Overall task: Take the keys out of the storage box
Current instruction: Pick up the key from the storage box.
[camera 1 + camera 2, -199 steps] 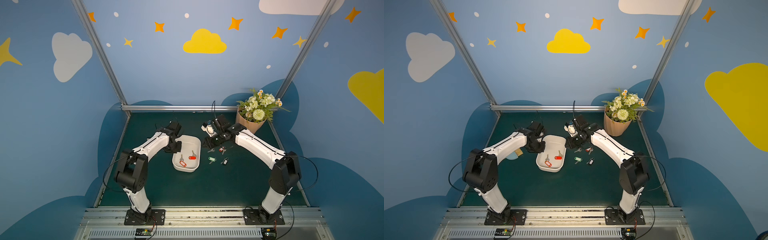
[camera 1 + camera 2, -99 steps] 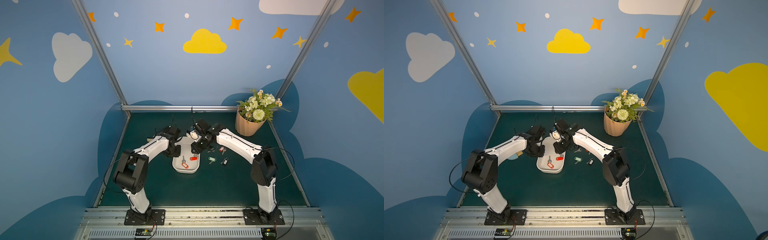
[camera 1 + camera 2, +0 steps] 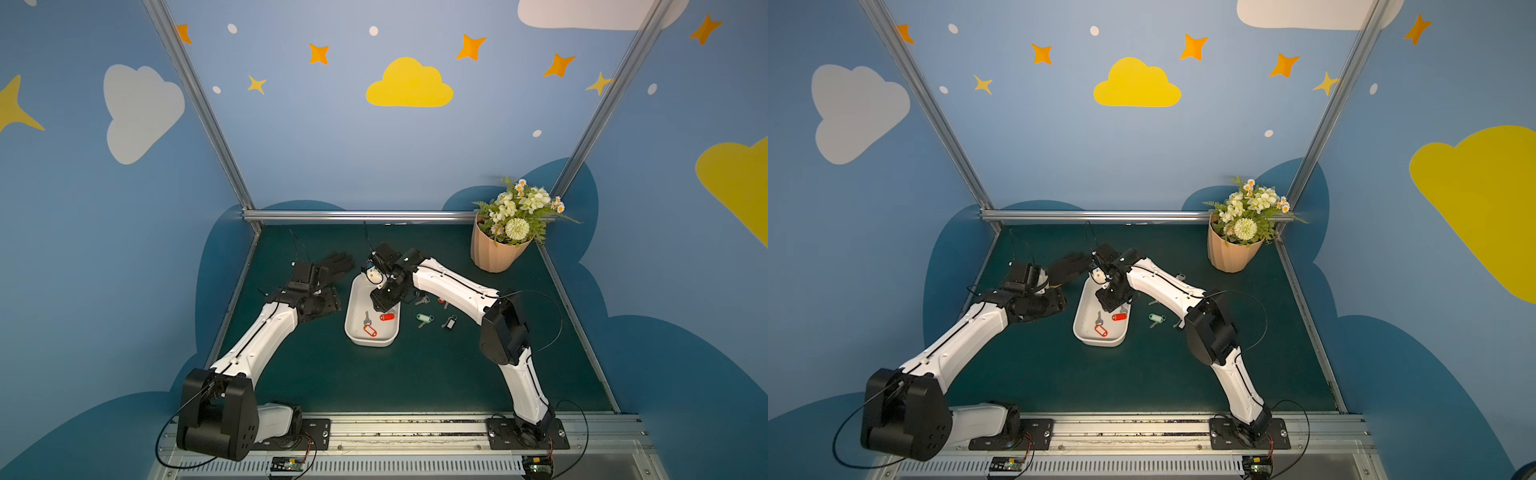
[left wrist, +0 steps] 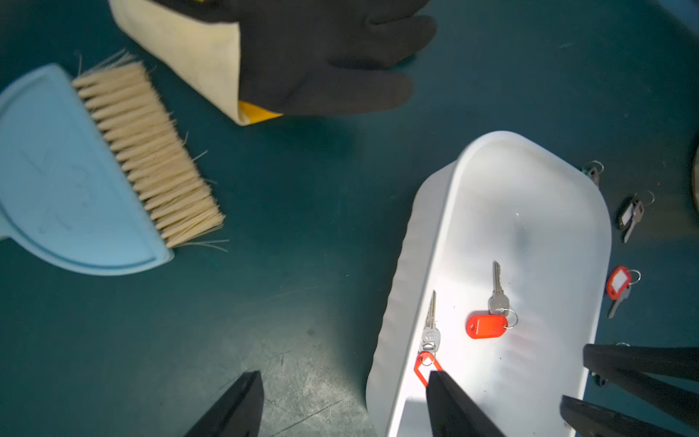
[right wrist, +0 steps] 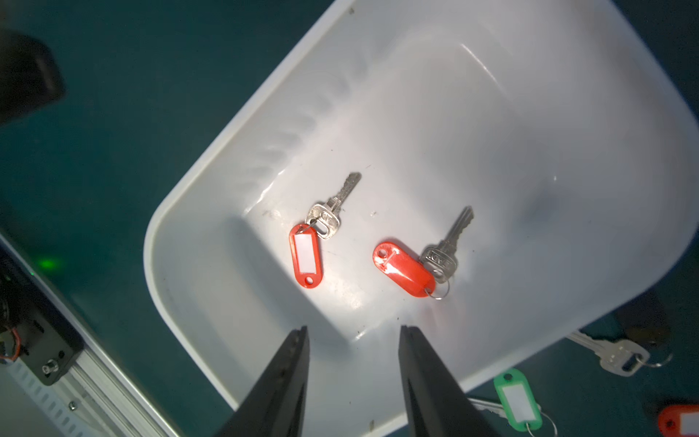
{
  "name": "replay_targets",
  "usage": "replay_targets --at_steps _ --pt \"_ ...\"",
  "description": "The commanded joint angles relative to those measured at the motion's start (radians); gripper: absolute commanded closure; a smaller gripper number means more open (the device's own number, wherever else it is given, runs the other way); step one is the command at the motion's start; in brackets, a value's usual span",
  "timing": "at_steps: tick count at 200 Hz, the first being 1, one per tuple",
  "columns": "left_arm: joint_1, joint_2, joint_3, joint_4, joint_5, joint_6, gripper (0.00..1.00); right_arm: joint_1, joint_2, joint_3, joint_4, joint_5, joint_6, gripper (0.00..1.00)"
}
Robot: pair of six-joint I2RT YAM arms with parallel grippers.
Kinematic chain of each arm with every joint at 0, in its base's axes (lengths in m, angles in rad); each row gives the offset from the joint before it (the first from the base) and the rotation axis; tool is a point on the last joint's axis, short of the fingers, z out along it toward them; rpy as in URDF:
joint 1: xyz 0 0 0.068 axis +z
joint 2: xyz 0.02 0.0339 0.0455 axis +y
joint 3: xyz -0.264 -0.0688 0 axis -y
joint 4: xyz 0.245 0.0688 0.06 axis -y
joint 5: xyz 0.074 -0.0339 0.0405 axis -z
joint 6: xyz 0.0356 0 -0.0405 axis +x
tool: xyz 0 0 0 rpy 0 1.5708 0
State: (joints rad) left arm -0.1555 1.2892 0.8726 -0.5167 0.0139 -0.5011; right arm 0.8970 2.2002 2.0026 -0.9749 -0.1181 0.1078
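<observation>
Mid-mat [image 3: 374,374]: storage box [image 3: 352,332], 2 keys [image 5: 403,270] on red tags inside, lying apart. More on the mat right of it (green tag [image 3: 424,318], black tag [image 3: 449,322]). Right gripper [image 5: 353,328] over box, jaws parted, empty. Left gripper [image 4: 344,374] at box's left rim, spread wide, empty.

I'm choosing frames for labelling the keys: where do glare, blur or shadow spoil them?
Left wrist view: the glove is blurred and glare bleaches the storage box floor. Right wrist view: both red-tagged keys are sharp, with a soft shadow beside them. In both top views: even light, but those keys look tiny.
</observation>
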Motion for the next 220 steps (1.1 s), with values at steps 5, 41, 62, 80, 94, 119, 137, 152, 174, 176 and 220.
replay_targets --at_steps 5,41,62,80,94,119,137,152,174,176,220 --pt "0.014 -0.050 -0.069 0.126 0.041 -0.076 0.18 0.053 0.047 0.058 -0.071 0.060 0.131 0.53" --pt "0.028 -0.100 -0.059 0.113 0.092 -0.084 0.11 0.083 0.128 0.168 -0.135 0.058 0.205 0.51" --pt "0.042 -0.119 -0.064 0.112 0.124 -0.051 0.10 0.082 0.178 0.240 -0.171 0.048 0.233 0.51" --pt "0.051 -0.130 -0.077 0.125 0.126 -0.026 0.09 0.083 0.211 0.278 -0.183 0.059 0.244 0.51" --pt "0.054 -0.141 -0.095 0.141 0.116 0.003 0.09 0.084 0.234 0.295 -0.183 0.064 0.255 0.51" --pt "0.066 -0.176 -0.121 0.126 0.075 0.018 0.09 0.084 0.270 0.328 -0.183 0.043 0.284 0.52" --pt "0.070 -0.213 -0.149 0.118 0.038 0.002 0.08 0.084 0.288 0.339 -0.183 0.037 0.292 0.52" --pt "0.071 -0.242 -0.179 0.123 0.032 -0.013 0.08 0.083 0.301 0.340 -0.183 0.031 0.301 0.53" --pt "0.072 -0.267 -0.212 0.136 0.040 -0.019 0.07 0.085 0.315 0.341 -0.187 0.035 0.315 0.55" --pt "0.072 -0.268 -0.215 0.137 0.041 -0.019 0.07 0.085 0.317 0.341 -0.186 0.035 0.315 0.55" --pt "0.073 -0.282 -0.229 0.143 0.040 -0.008 0.07 0.091 0.334 0.347 -0.189 0.051 0.320 0.60"
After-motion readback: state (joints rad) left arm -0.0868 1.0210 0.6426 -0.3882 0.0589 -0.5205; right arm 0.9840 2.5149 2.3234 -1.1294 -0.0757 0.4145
